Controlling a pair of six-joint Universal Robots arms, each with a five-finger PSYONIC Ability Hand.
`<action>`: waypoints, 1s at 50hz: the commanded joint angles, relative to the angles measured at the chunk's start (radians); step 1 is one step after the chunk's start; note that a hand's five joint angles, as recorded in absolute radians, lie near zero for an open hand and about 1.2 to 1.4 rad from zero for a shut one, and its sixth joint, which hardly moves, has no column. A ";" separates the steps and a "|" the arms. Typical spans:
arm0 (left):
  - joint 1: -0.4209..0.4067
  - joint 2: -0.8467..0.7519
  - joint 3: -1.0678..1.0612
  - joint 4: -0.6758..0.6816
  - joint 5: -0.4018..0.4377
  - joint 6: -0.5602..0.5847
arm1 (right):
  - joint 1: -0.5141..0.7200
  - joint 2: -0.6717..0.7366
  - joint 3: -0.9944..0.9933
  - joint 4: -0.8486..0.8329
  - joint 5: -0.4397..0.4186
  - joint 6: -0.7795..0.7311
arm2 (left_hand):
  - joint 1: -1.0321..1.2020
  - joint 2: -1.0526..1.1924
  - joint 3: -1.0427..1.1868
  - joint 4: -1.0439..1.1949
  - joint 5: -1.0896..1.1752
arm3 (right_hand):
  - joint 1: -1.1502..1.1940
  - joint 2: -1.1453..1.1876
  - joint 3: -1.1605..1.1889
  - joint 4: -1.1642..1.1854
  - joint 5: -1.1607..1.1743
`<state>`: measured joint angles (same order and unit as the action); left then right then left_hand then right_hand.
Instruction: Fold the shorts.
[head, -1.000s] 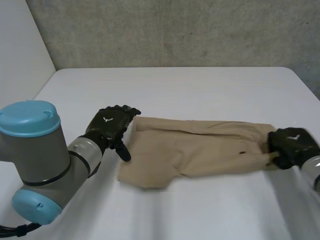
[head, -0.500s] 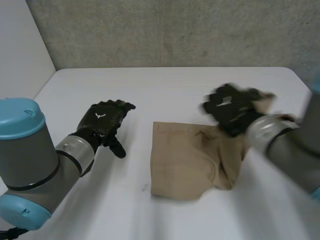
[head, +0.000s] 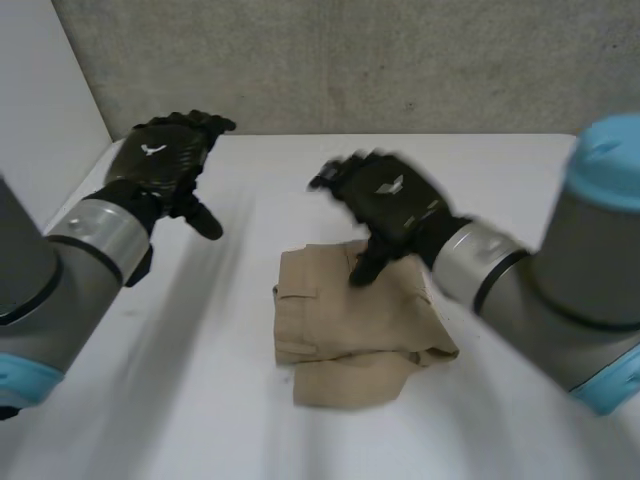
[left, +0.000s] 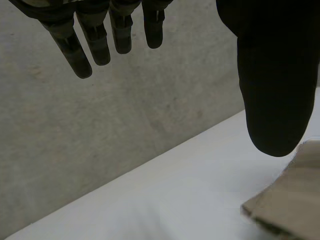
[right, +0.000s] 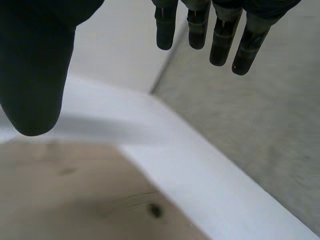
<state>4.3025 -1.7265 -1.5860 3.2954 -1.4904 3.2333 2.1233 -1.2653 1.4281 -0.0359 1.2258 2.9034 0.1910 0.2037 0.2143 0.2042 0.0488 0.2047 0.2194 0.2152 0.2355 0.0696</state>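
The tan shorts (head: 340, 340) are laid folded on the white table (head: 200, 400). The right hand (head: 388, 200) is held above them and the left hand (head: 165, 160) well aside. Both are spread and empty, seemingly to leave the fold undisturbed.

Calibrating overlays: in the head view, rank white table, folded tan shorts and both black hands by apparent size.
1. White table.
2. Folded tan shorts.
3. Black left hand and black right hand: alike, no ranking.
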 joint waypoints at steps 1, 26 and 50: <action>-0.156 -0.194 0.153 -0.016 -0.022 -0.104 | -0.100 -0.003 0.005 0.019 0.017 0.158 | -0.016 -0.028 -0.039 -0.029 -0.048 | -0.030 -0.045 -0.041 -0.061 -0.070; -0.308 -0.530 0.227 -0.206 -0.222 -0.119 | -0.140 0.242 0.040 0.159 0.130 0.002 | -0.016 -0.028 -0.039 -0.029 -0.048 | -0.030 -0.045 -0.041 -0.061 -0.070; -0.294 -0.417 0.175 -0.163 -0.248 -0.106 | -0.168 0.123 0.221 -0.036 0.130 -0.102 | -0.016 -0.029 -0.040 -0.030 -0.049 | -0.030 -0.045 -0.041 -0.061 -0.070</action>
<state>3.9932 -2.1626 -1.4670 3.1432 -1.7313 3.1262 1.9524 -1.1069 1.6751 -0.0687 1.3549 2.7990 0.1576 0.2037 0.2142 0.2042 0.0487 0.1531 0.2135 0.1751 0.2354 0.0695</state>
